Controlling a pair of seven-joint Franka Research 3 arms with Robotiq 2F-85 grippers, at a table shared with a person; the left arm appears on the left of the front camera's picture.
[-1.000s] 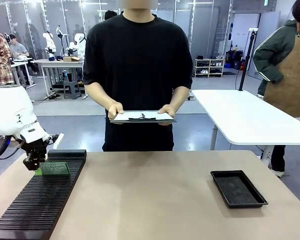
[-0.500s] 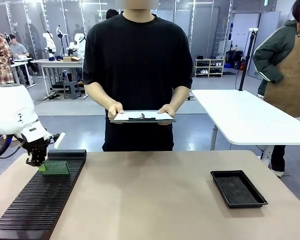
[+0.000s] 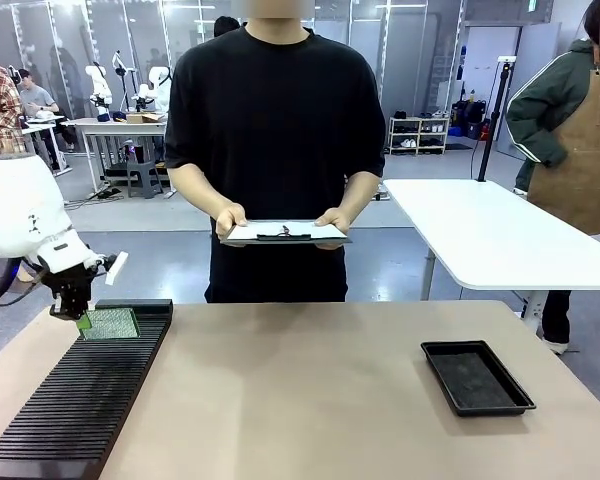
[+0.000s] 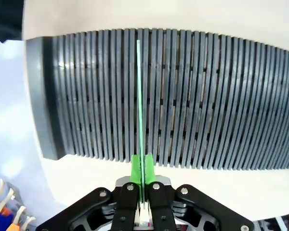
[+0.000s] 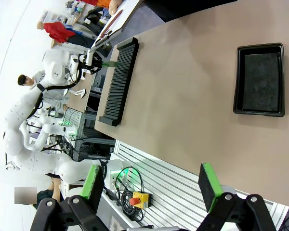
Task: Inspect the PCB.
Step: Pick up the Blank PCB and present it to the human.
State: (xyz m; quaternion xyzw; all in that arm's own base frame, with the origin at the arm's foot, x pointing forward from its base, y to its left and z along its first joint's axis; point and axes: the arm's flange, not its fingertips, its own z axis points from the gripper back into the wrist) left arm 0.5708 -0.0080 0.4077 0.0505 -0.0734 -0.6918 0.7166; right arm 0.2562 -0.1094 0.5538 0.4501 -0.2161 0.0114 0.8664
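The green PCB hangs just above the far end of the black slotted rack, held by its left edge in my left gripper, which is shut on it. In the left wrist view the PCB is seen edge-on as a thin green line running up from the pinching pads over the rack's slots. My right gripper is open and high above the table, nothing between its green pads. The far left arm with the PCB is small in that view.
A shallow black tray lies at the table's right. Across the table a person holds a clipboard with white paper in both hands. A white table stands behind on the right, with another person beside it.
My left gripper has lifted the PCB up out of the rack and slightly toward the far end; the board's face now looks lighter and more tilted.
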